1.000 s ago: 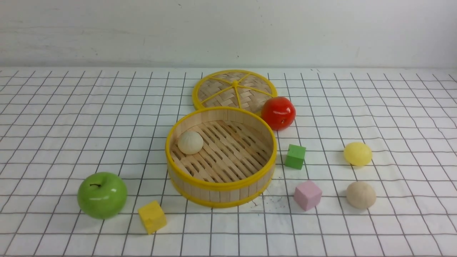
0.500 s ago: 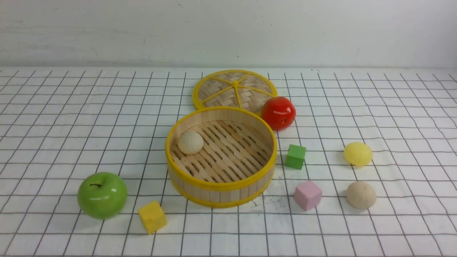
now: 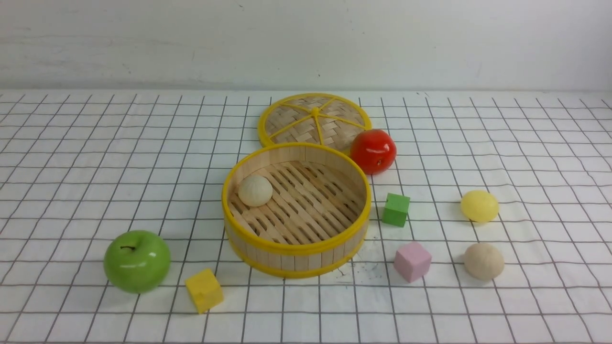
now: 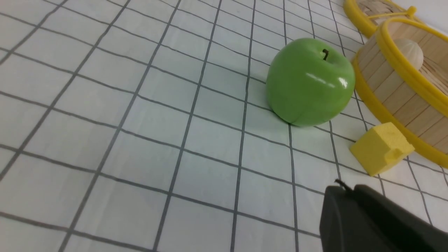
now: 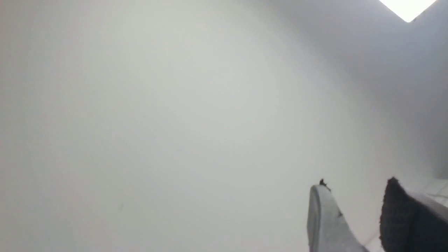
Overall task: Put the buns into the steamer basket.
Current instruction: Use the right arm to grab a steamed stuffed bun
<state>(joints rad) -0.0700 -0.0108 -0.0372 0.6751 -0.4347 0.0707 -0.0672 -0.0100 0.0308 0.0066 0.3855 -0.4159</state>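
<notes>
Buns: one beige bun (image 3: 255, 190) sits in the steamer basket (image 3: 296, 249); the pale yellow bun (image 3: 479, 206) and second beige bun (image 3: 484, 261) lie right of it. The right gripper (image 5: 355, 185) is parted (nothing held) and should descend straight over either, avoiding the pink cube (image 3: 412, 261); the left gripper (image 4: 344, 196) is nearly closed, holding nothing.
</notes>
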